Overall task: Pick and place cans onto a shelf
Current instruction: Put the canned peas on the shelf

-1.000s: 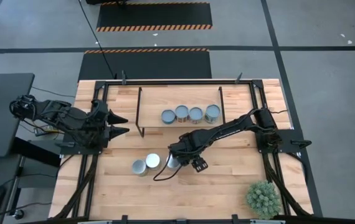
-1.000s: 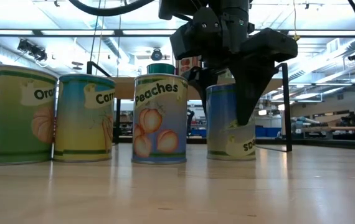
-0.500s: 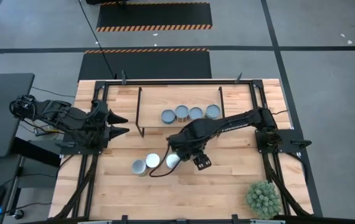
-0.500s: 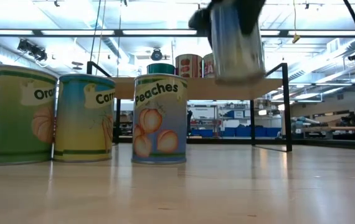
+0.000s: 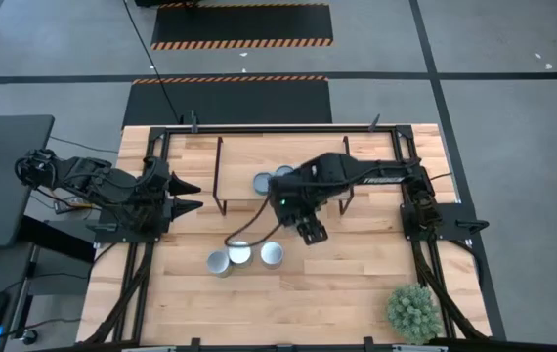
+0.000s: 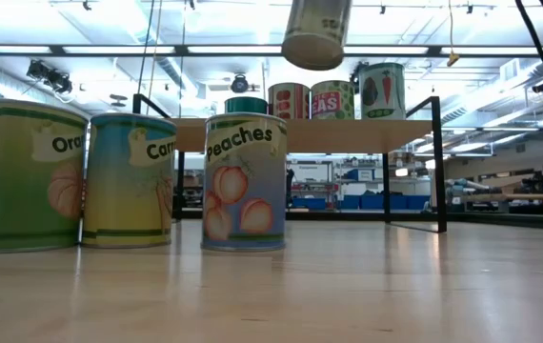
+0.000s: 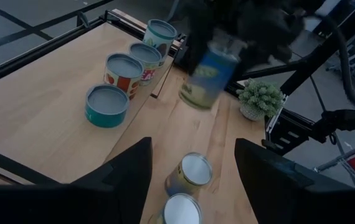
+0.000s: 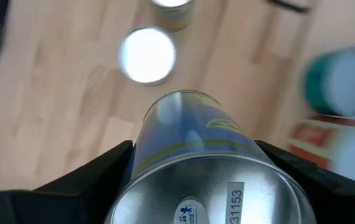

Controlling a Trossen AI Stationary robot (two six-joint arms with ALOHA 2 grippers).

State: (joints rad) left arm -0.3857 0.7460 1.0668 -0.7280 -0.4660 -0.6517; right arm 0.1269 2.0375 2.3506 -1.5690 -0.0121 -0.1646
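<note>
While the left gripper (image 5: 189,196) waits at the middle left of the high view with its fingers apart, the right gripper (image 5: 298,210) hangs near the middle, beside the shelf (image 5: 235,181); three cans (image 5: 245,256) stand on the table (image 5: 357,284) below it. In the low view a can (image 6: 316,33) floats at the top, clear of the table; four more stand on the shelf. In the right wrist view the fingers (image 8: 106,171) squeeze that can.

Can labels and wood tones

Held can (image 8: 193,140) blue with yellow band; peaches can (image 6: 244,181) blue with orange fruit; shelf (image 6: 348,134) and desk (image 5: 357,284) light wood; plant (image 5: 413,312) green.
</note>
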